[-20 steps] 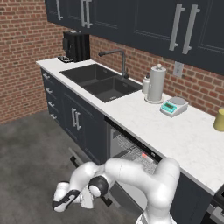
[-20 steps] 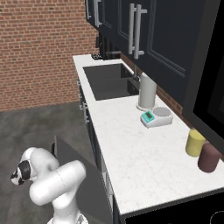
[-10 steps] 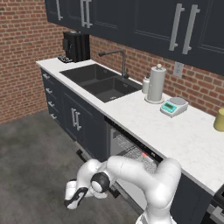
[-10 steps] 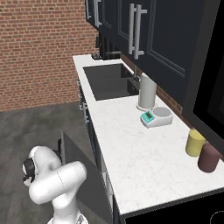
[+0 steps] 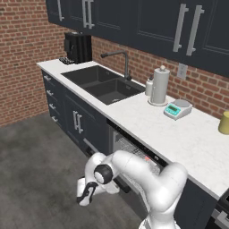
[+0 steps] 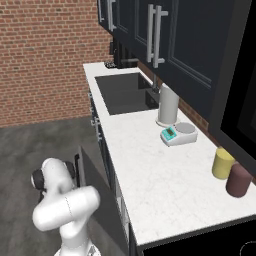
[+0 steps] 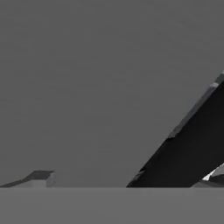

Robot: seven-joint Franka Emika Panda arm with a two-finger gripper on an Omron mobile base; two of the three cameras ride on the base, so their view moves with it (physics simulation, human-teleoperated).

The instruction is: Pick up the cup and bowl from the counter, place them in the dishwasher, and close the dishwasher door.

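My gripper (image 5: 86, 197) hangs low near the floor in front of the dishwasher (image 5: 134, 151), on the outer side of the dishwasher door (image 6: 97, 200). The door stands partly raised, its top still well out from the cabinet front. Its fingers look spread, with one tip (image 7: 41, 177) at the far left of the hand view and nothing between them. A dark slanted edge (image 7: 188, 148) crosses the hand view on the right. The grey wire rack shows through the gap under the counter (image 5: 179, 134). The cup and the bowl are hidden.
On the counter stand a paper towel roll (image 5: 159, 86), a small scale (image 5: 177, 108), a yellow canister (image 6: 223, 163) and a maroon canister (image 6: 238, 180). The sink (image 5: 105, 85) and a coffee machine (image 5: 77, 47) lie to the left. Open grey floor spreads to the left.
The arm has swung in toward the cabinets and the dishwasher door has risen with it, from a lower tilt to a steeper one.
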